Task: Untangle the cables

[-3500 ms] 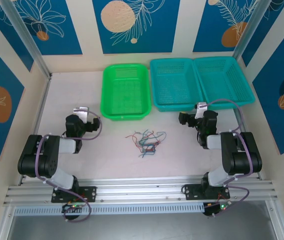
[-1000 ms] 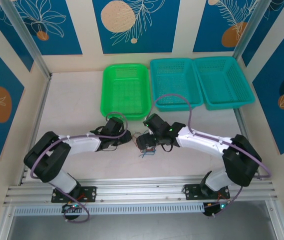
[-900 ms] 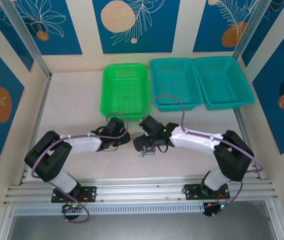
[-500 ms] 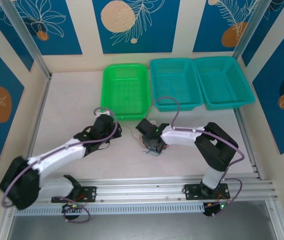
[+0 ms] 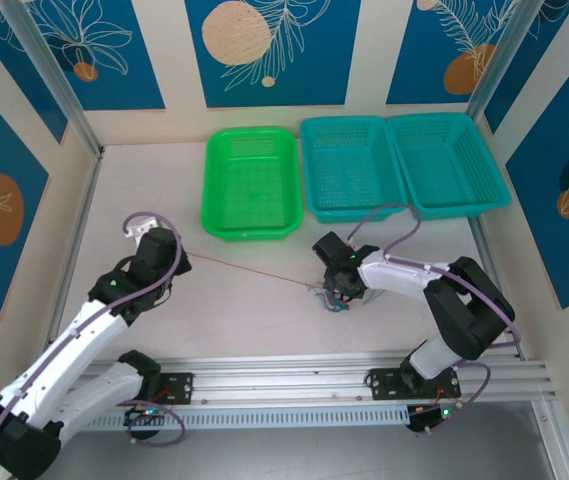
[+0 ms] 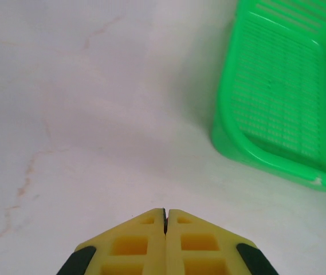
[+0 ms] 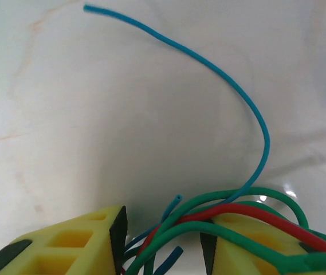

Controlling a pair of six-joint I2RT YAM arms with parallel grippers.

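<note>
Three baskets along the far side of the counter (image 5: 144, 190), seen from above: a green basket (image 5: 250, 235) at left, then a left teal basket (image 5: 354, 213) and a right teal basket (image 5: 454, 210) touching side by side. Out over the counter's left part, near the green basket's near-left corner, the left gripper (image 5: 174, 255), clamped on one end of a red-brown cable (image 5: 249, 269). Drawn into a straight line, running right and slightly nearer, into the tangle of cables (image 5: 332, 300) in front of the left teal basket. Down on that tangle, the right gripper (image 5: 334, 293), its finger gap too small to judge from here.

From the left wrist: yellow fingers (image 6: 134, 246) pressed flat together with no gap at the tips. Too thin to make out between them, the held cable. Beyond, pale veined counter and the green basket at upper right, well ahead of the tips.

From the right wrist: yellow fingers (image 7: 65, 243) parted to a middling gap, several strands bunched between them — a green cable (image 7: 248, 190), a red cable (image 7: 254, 211) and a blue cable (image 7: 227, 79). Green and red draped over the right finger. Blue arcing up and to the left across the counter to a free end. No strand visibly pinched; cannot tell whether the tips press any down against the counter.
</note>
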